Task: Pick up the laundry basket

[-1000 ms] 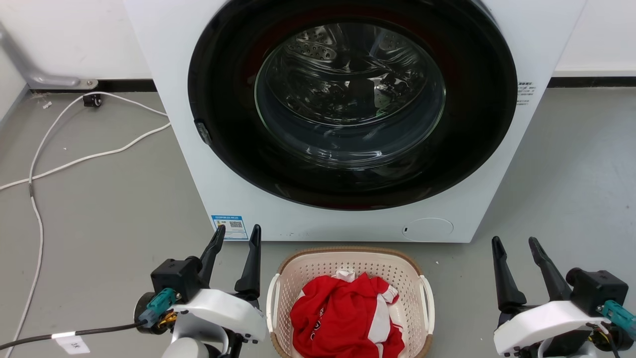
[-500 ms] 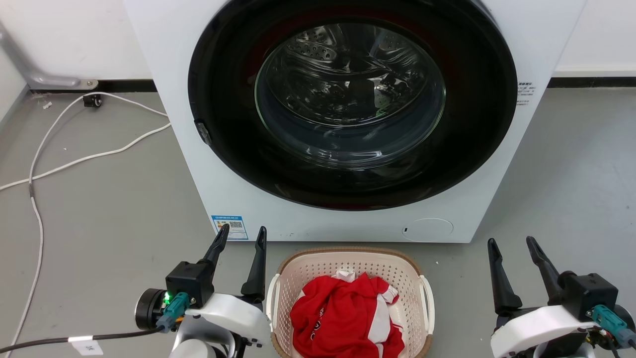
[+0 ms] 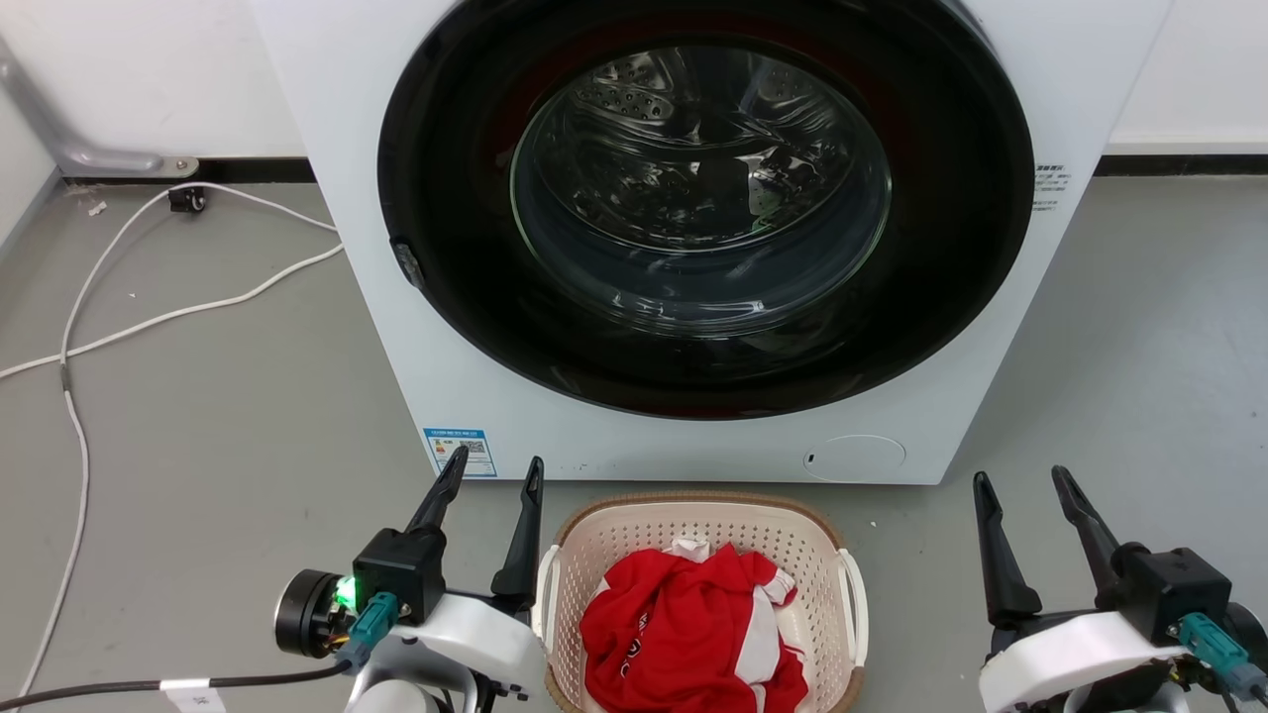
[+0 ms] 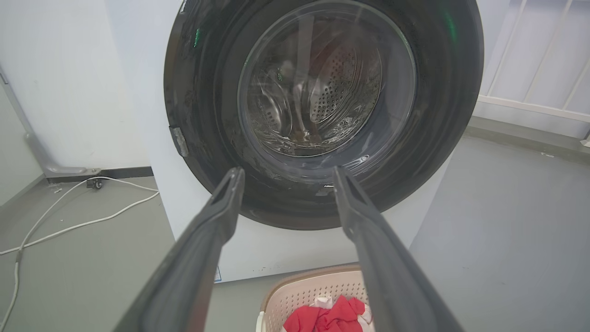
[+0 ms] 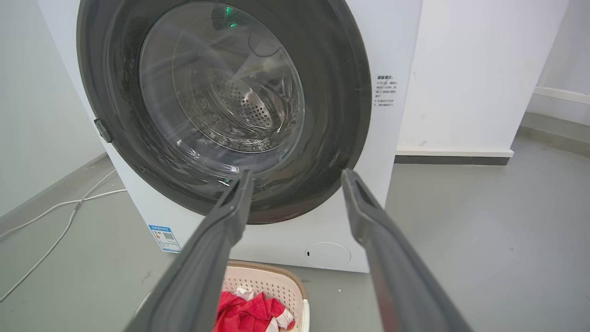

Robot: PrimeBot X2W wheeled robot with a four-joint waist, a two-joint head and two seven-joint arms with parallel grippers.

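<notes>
I find the laundry basket (image 3: 634, 543) standing on the grey floor (image 3: 198, 446) directly in front of the white washer (image 3: 594, 446), centred low in the head view and partly cut off by the bottom edge. It holds a crumpled red and white garment (image 3: 684, 624). Both white side handles are free. The left end effector (image 3: 498, 458) sits just beside the basket's left handle, its two dark fingers spread apart and gripping nothing, tips pointing toward the washer front. The right end effector (image 3: 1020, 475) stands well apart from the basket's right handle, its fingers likewise parted and empty. Both wrist views confirm a wide gap between each pair of fingers, with the basket low in the frame beneath them. The washer's round glass door (image 3: 698, 188) is closed. A white cable (image 3: 149, 322) trails across the floor to the washer's left
</notes>
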